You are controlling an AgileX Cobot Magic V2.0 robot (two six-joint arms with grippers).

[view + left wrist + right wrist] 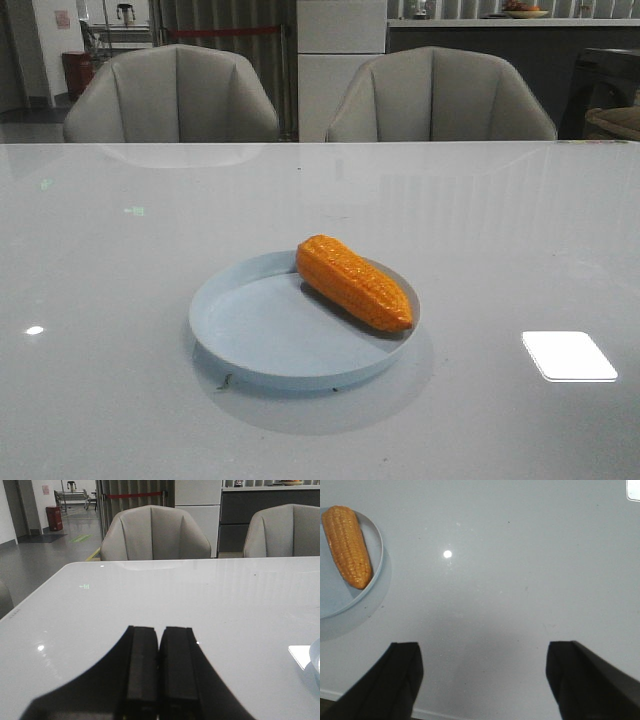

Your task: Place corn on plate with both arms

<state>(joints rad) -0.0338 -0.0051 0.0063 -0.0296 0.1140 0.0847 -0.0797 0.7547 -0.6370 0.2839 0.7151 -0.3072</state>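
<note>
The orange corn [353, 282] lies on the pale blue plate [250, 330], along its right side with its narrow end resting by the rim. The right wrist view shows the same corn [346, 545] and plate rim [376, 565]. My left gripper [159, 630] is shut and empty, well above the bare table, with an edge of the plate [315, 655] off to one side. My right gripper [485, 652] is open and empty above the table near its front edge, apart from the plate. Neither gripper shows in the front view.
The white glossy table [500, 230] carries only the plate. Two grey chairs [170, 95] [440, 95] stand behind its far edge. A bright light reflection [568, 355] lies on the table at the right.
</note>
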